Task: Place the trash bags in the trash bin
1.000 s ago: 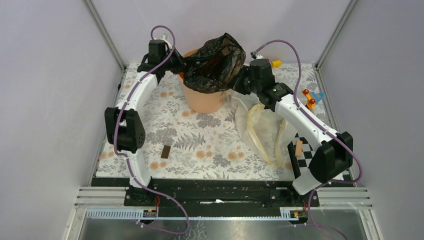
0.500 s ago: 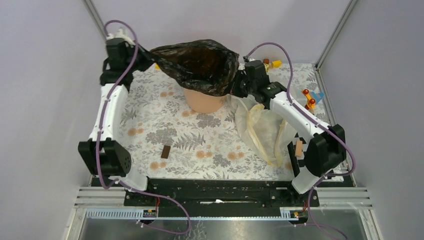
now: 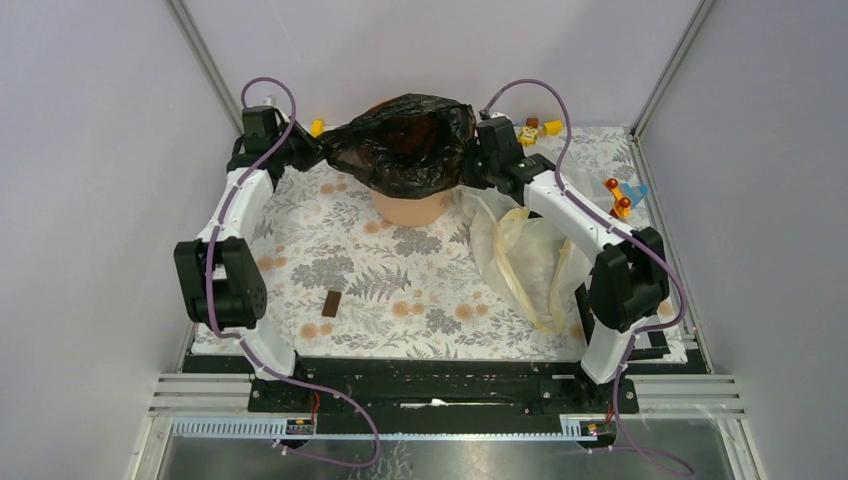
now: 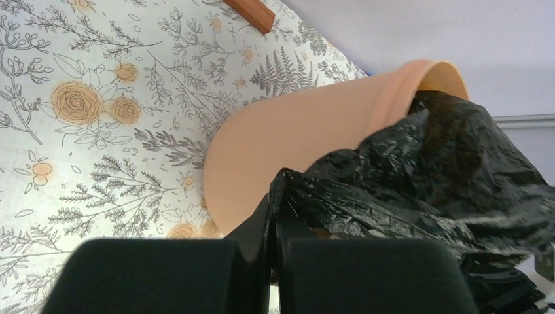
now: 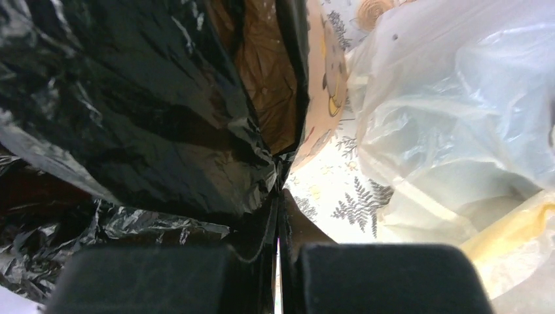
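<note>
Bagging is midway: my left gripper (image 3: 310, 150) and right gripper (image 3: 473, 165) each clamp an edge of the black trash bag (image 3: 405, 150), stretched over the trash bin (image 3: 408, 208). Next, I'd lower it inside.

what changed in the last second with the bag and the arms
The left gripper pulled the black trash bag out wide to the left, then came partway back; the bag now sits lower over the trash bin. The right gripper edged back. Both stay clamped on it. The pale trash bag and brown block haven't moved.
</note>
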